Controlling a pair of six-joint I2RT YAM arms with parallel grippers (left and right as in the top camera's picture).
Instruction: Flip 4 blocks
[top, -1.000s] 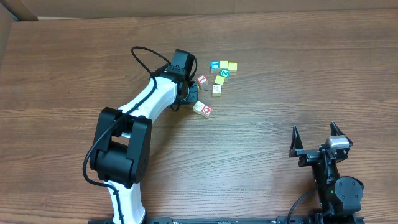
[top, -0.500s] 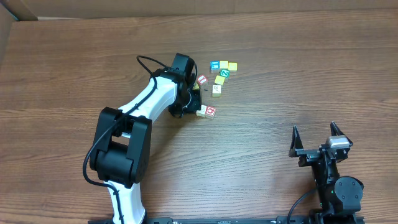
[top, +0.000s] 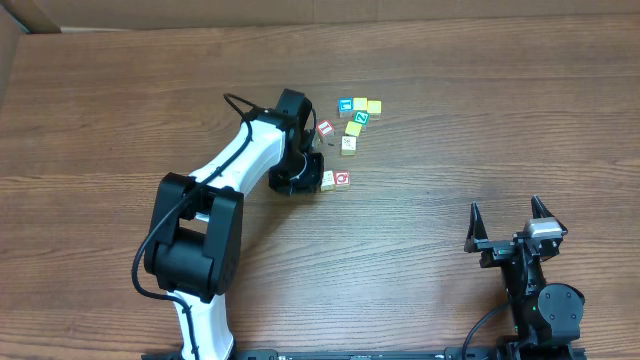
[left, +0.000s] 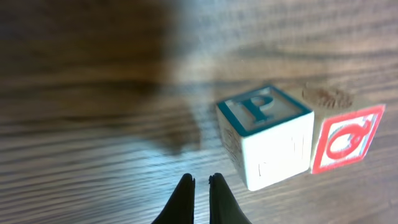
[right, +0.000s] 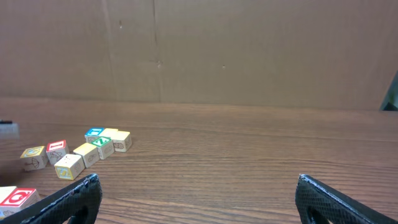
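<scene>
Brown wooden table (top: 480, 120) is carrying a scatter of small blocks (top: 352, 120). Left gripper (left: 200, 182), pinched shut on nothing, is sitting about as high as a second ago, just beside the P block (left: 267, 137), which is touching the Q block (left: 345, 140). Both are lying slightly further right now, probably nudged. Whether either actually flipped is unclear. Right gripper (top: 504, 208) is waiting wide open, well apart.

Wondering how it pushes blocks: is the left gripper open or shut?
Shut: the left gripper has its tips almost touching, nothing between them, near the P block.

wood-grain table (top: 450, 120), brown cardboard wall (right: 249, 50) behind
</scene>
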